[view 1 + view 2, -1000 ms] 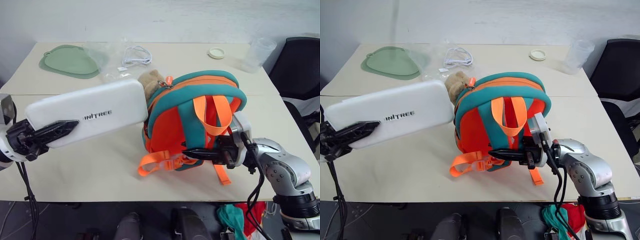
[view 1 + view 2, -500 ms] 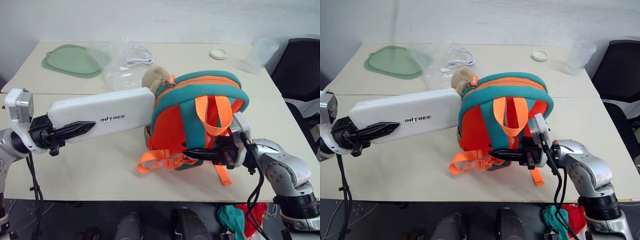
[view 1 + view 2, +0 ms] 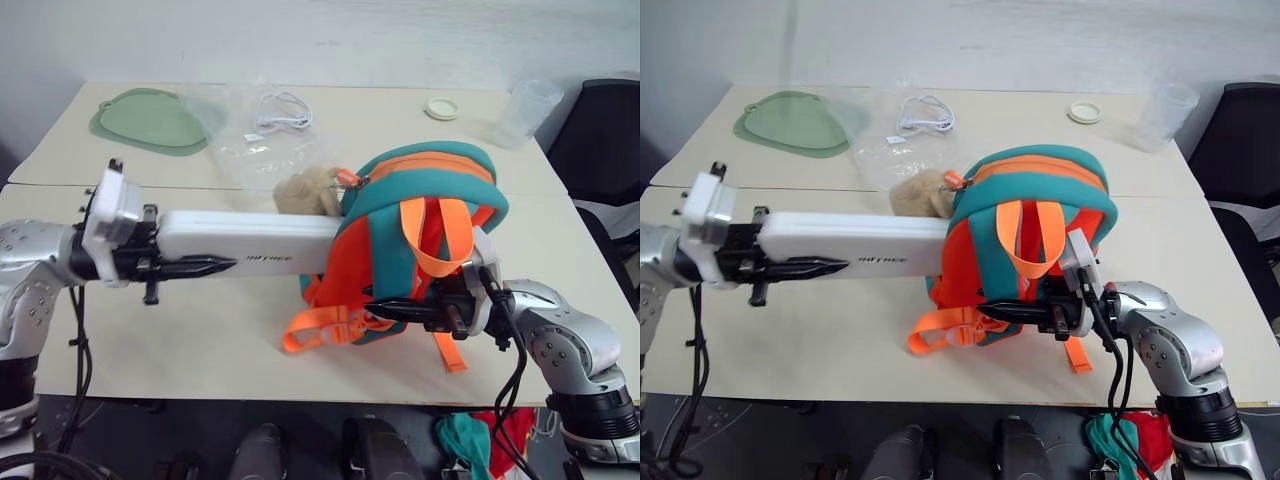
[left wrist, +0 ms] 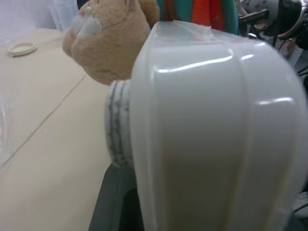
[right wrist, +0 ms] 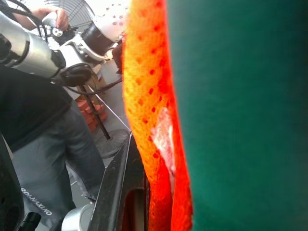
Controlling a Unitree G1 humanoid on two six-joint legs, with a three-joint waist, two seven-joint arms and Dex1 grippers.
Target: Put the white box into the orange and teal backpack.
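Moved: white box (image 3: 250,238) has rolled from broad face to edge-on and advanced right, its far end now inside the orange and teal backpack (image 3: 420,230).
Box: level above the table (image 3: 150,330), middle-left.
Left gripper (image 3: 205,266): clamped on the box's left end.
Right gripper (image 3: 385,309): pinching the backpack's teal shoulder strap.
Fuzzy ball (image 3: 308,190): just behind the box.

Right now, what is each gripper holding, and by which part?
Left gripper holds the white box by its outer end; right gripper grips the orange and teal backpack by its teal shoulder strap.

White box (image 3: 250,238) with grey lettering; backpack (image 3: 420,215) orange, teal-trimmed; fuzzy ball (image 3: 305,192) seemingly tan.
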